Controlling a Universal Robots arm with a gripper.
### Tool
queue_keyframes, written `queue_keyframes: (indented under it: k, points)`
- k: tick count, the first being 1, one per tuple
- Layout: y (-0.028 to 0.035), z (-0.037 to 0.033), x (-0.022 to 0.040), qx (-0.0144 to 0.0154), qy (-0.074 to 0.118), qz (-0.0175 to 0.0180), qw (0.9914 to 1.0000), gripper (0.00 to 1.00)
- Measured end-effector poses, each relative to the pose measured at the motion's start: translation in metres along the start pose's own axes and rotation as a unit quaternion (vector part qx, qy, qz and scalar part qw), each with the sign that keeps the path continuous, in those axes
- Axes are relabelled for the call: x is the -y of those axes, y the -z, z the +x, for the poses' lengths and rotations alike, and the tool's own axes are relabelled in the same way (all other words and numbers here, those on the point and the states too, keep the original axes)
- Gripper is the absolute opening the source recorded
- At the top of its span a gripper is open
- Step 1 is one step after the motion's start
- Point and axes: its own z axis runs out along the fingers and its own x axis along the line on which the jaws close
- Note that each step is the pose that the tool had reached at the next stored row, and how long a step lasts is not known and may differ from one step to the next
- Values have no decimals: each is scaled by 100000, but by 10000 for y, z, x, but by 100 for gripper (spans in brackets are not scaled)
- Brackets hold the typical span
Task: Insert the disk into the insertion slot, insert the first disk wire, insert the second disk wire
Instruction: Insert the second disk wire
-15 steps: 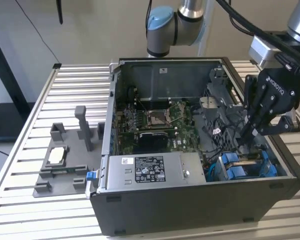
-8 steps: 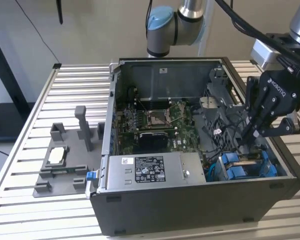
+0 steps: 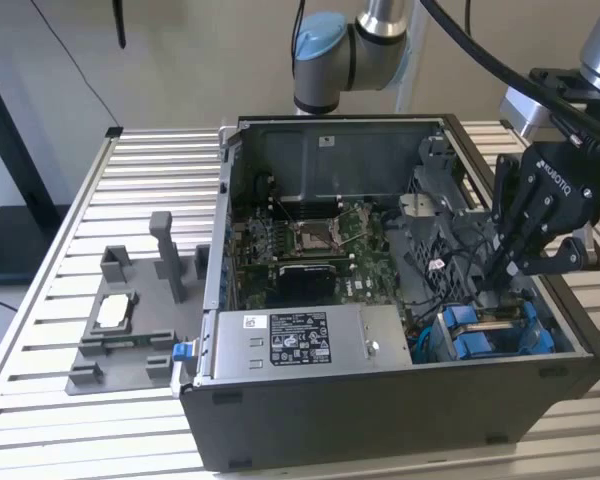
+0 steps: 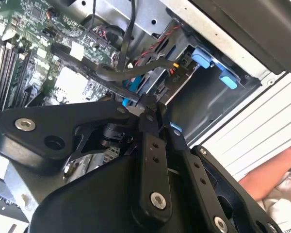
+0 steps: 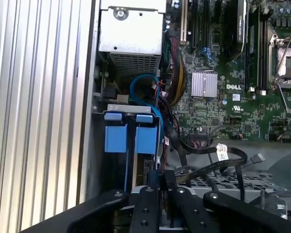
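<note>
Exterior view: an open PC case (image 3: 380, 400) is seen on a slatted table (image 3: 100, 420), with the gripper (image 3: 500, 275) lowered into the case at about 3 o'clock, next to the slot (image 3: 495, 335). The slot sits at roughly 4 o'clock in the case, marked by blue tabs (image 3: 475, 345). The disk (image 3: 508, 318) is seated in the slot, seen edge-on between the blue parts. The green board (image 3: 310, 245) lies at centre, and the long grey power box (image 3: 300, 340) runs along the near wall at 6 o'clock. A grey fixture (image 3: 130, 320) rests on the table at 9 o'clock, right beside the case.

First wrist view: the slot (image 5: 131, 141) with two blue tabs (image 5: 115, 136) is directly ahead of the gripper (image 5: 161, 177); the jaws are pressed close together at the slot's near end. A blue cable (image 5: 140, 82) loops beyond the slot, and black wires (image 5: 208, 160) trail beside it.

Second wrist view: the gripper (image 4: 153, 109) is pinched on a black flat wire (image 4: 111, 75), whose far end reaches a connector (image 4: 177, 65) at the slot (image 4: 203, 92). A person's arm (image 4: 266, 177) is seen at the table edge.
</note>
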Motion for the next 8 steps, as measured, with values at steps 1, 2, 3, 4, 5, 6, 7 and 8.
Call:
queue_keyframes:
  k: [1,2,3,4,5,6,7,8]
  points:
    - [-3,4,6,4,-31,-5,100000,16]
    - [-6,8,10,10,-78,-8,100000,16]
    - [-10,13,12,14,-136,-9,100000,16]
    - [-16,18,15,31,-204,-9,100000,16]
    - [-22,21,18,47,-260,-7,100000,16]
    - [-28,25,20,54,-322,-5,99999,16]
    - [-35,29,22,63,-397,-3,99999,16]
    - [-40,32,24,65,-477,-2,99999,16]
